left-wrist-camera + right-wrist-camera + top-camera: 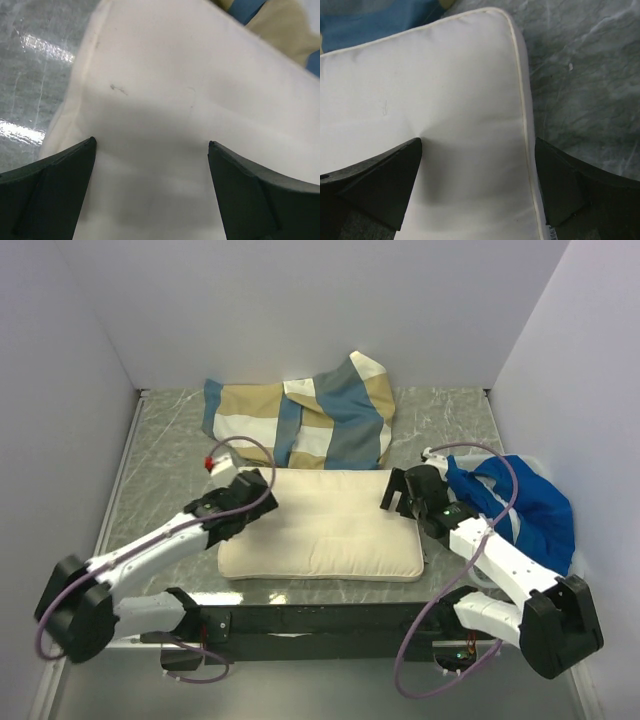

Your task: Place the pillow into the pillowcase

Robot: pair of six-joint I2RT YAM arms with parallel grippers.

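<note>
The cream pillow (320, 525) lies flat on the table's near middle. Behind it, against the back wall, the pillowcase (300, 420) lies crumpled in tan, slate-blue and white blocks. My left gripper (258, 488) is open at the pillow's far left corner; in the left wrist view the left gripper (151, 145) has its fingers spread above the pillow (165, 85). At the far right corner my right gripper (398, 490) is also open. In the right wrist view the right gripper (478, 142) straddles the edge of the pillow (445, 85), with one fingertip (395, 175) denting the top.
A bright blue cloth (525, 505) is heaped at the right, beside the right arm. A small red piece (210, 462) is fixed to my left gripper. White walls close in the back and both sides.
</note>
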